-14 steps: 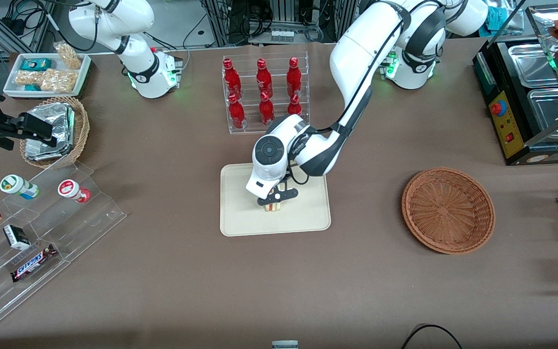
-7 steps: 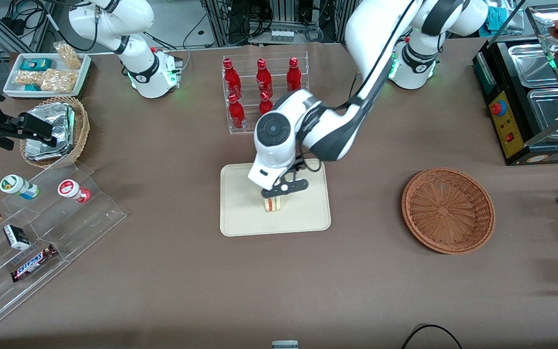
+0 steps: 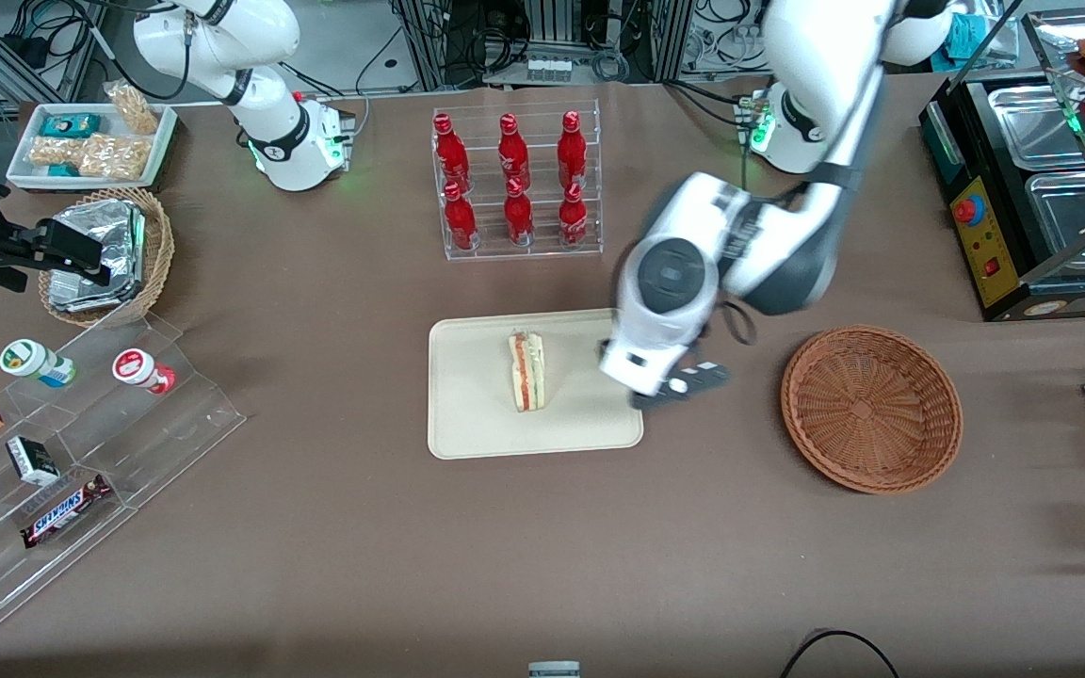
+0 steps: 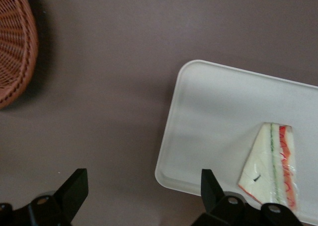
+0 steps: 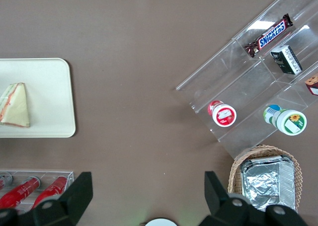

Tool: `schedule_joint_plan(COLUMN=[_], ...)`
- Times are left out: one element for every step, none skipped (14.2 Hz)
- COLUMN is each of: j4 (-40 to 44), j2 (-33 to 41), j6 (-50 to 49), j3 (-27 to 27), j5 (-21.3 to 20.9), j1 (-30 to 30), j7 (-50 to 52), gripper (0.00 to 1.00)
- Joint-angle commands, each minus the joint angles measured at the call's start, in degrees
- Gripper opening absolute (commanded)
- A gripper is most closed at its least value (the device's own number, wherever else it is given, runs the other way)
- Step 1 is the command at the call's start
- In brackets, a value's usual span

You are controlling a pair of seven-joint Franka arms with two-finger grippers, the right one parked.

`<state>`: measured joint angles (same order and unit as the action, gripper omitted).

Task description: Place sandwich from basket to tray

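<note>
The sandwich [image 3: 528,371] is found lying on the tray [image 3: 472,414]. The gripper [image 3: 679,386] is held above the desk, between tray edge and basket [image 3: 870,407], pointed downward from a bent arm. Its fingers [image 4: 73,190] are spread wide, nothing gripped.

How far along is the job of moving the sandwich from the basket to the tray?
Done: the sandwich lies on the tray, and the basket holds nothing. In hand: nothing; the gripper is open and empty, above the table between tray and basket. Left: no step of the placing appears to remain, at most parking the arm.
</note>
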<state>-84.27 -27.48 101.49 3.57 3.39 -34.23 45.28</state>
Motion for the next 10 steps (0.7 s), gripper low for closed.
schedule_joint_plan(j4=[-7.82,-9.40,-11.42,-13.35,-14.76,-16.26,-16.79,-16.45,-16.36,-16.45], j2=[7.42,9.18,11.37,13.48,15.24,17.52,18.94,19.56,20.78,22.01], j6=[0.11,-0.06,-0.06,-0.06,-0.06,-0.58,-2.33,-4.78,-6.81,-7.53], j3=[-0.41,-0.41,-0.41,-0.41,-0.41,-0.41,-0.76,-1.72,-3.99,-6.10], j5=[-0.40,-0.49,-0.49,-0.49,-0.49,-0.49,-0.49,-0.58,-0.66,-0.66], j1=[3.89,5.56,7.14,9.16,10.49,11.72,14.17,16.71,19.87,23.47], j7=[-5.79,-8.34,-11.41,-14.14,-16.34,-18.36,-20.65,-23.45,-26.18,-27.51], gripper=[1.00,1.00,1.00,1.00,1.00,1.00,1.00,1.00,1.00,1.00])
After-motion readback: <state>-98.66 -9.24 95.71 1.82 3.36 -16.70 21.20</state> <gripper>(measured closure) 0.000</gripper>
